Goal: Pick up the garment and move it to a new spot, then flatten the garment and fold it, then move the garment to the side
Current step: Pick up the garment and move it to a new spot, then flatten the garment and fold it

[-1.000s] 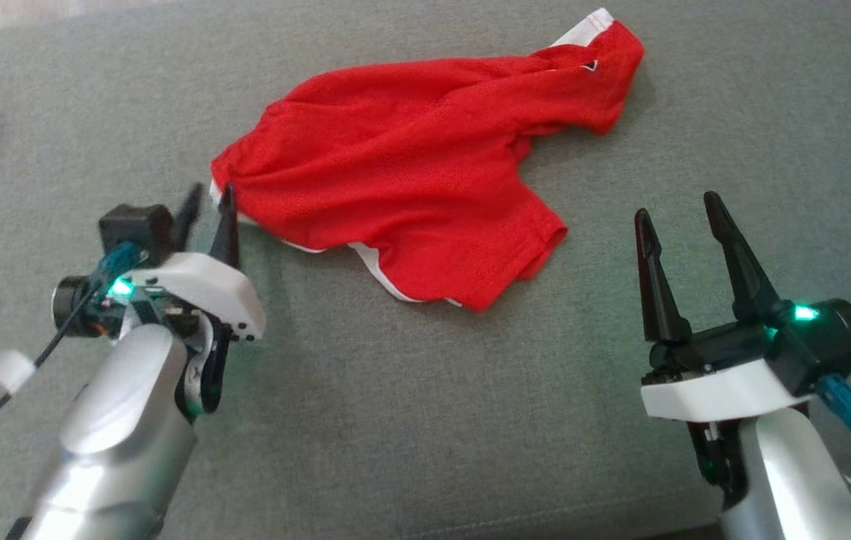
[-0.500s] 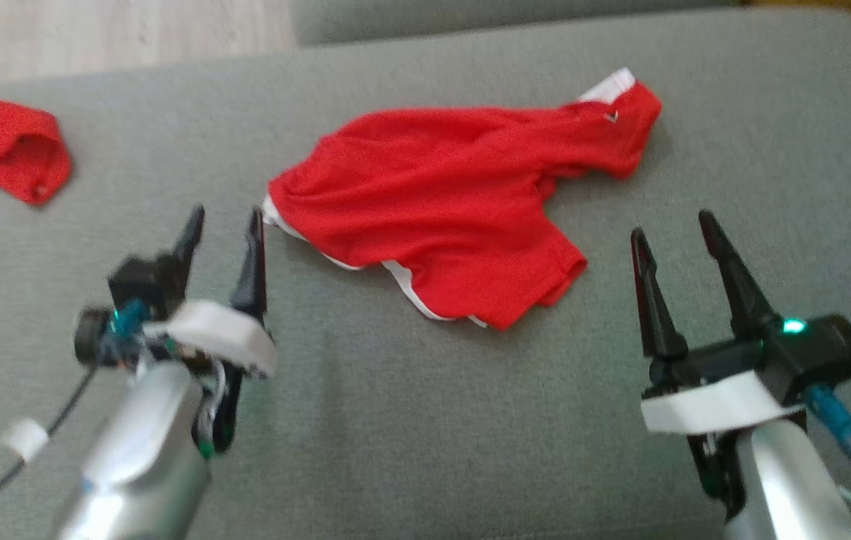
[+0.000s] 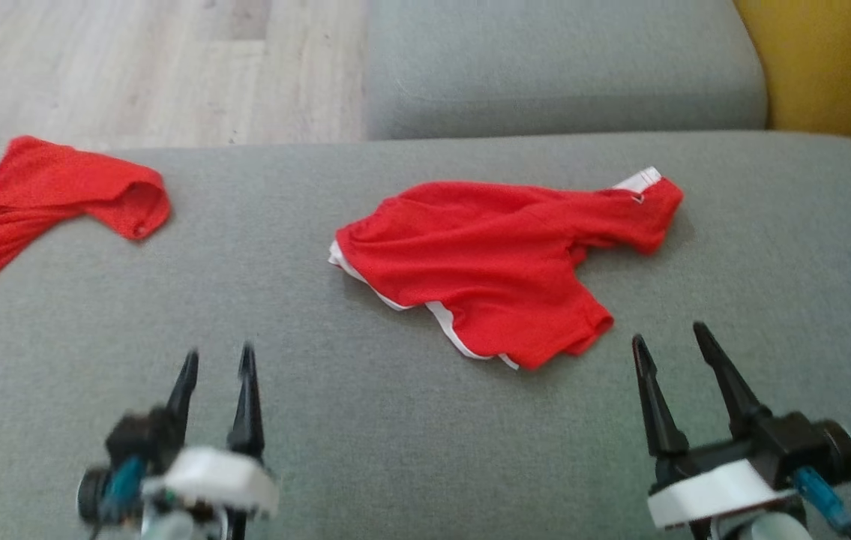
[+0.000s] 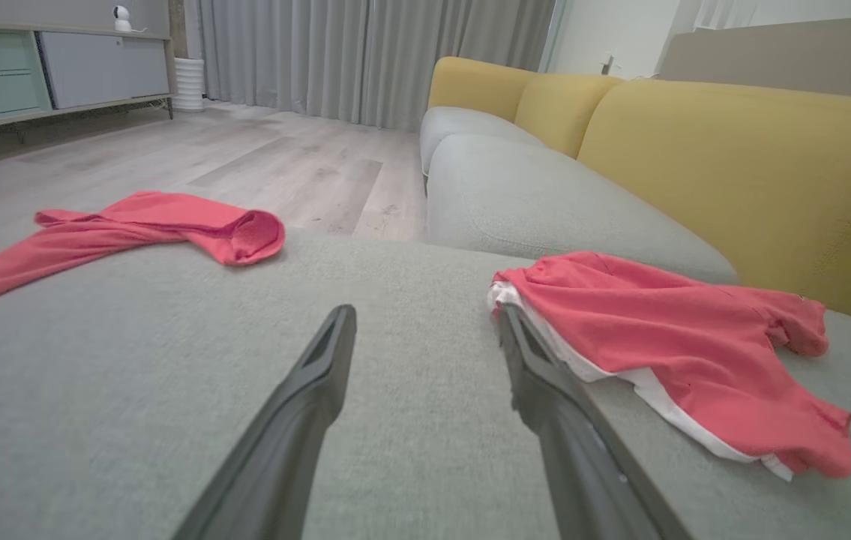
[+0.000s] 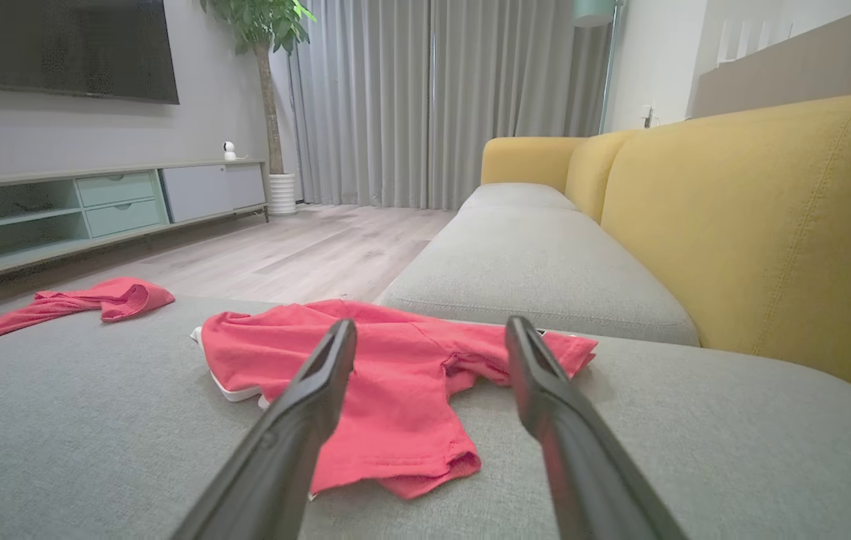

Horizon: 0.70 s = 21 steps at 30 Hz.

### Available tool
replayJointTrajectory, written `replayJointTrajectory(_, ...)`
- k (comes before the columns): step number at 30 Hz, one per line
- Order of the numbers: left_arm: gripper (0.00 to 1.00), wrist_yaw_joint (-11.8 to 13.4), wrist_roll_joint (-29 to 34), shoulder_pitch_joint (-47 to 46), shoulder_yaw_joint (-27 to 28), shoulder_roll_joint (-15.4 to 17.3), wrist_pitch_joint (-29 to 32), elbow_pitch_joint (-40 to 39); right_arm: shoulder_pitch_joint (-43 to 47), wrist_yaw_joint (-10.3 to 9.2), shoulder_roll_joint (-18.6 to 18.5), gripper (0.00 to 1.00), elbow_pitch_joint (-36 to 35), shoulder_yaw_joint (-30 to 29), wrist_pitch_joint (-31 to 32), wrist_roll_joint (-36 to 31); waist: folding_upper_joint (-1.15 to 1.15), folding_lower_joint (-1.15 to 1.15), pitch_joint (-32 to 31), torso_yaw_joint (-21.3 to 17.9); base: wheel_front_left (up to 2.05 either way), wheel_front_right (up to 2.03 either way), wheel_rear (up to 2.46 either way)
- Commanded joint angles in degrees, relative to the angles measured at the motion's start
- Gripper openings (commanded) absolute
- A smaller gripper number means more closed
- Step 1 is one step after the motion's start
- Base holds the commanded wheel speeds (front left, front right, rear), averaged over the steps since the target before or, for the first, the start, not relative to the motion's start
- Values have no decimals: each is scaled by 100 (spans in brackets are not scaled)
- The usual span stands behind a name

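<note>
Backing off to eight o'clock of the red jersey [image 3: 492, 262], the left gripper [image 3: 219, 350] has dropped its hem, jaws spread; the right gripper [image 3: 666, 333] sits open at four o'clock. Flattening likely next.

1. A grey upholstered sofa seat [image 3: 425, 435] fills the foreground, with a second grey cushion [image 3: 560, 67] beyond it.
2. Mustard-yellow backrests [image 5: 755, 225] line the sofa's far side.
3. Pale wood-plank floor [image 4: 245, 161] lies past the seat's edge.
4. Grey floor-length curtains [image 5: 395, 97] hang at the far end.
5. A low cabinet [image 5: 95, 206] with pale green drawers stands under a dark television [image 5: 58, 49]; a potted plant [image 5: 264, 22] rises beside it.
6. The light is soft and even.
</note>
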Motion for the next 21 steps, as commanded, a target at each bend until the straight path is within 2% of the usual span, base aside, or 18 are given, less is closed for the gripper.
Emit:
replayJointTrajectory(1, 100, 151, 17, 107, 288, 179, -85, -408, -35, 44, -16, 100, -155, 79, -27, 84, 0, 1, -78, 69, 0, 0, 0)
replayJointTrajectory(5, 100, 348, 68, 674, 293, 268, -113, -846, 119, 44, -16, 100, -118, 75, -33, 187, 0, 1, -135, 89, 0, 0, 0)
replayJointTrajectory(10, 100, 439, 89, 1029, 261, 340, -119, -1113, 224, 44, -16, 100, -42, 50, -41, 263, 0, 1, -174, 123, 0, 0, 0)
replayJointTrajectory(21, 100, 572, 95, 1210, 192, 350, -56, -1382, 242, 44, -16, 100, 227, 80, -52, 342, 0, 1, -189, 146, 0, 0, 0)
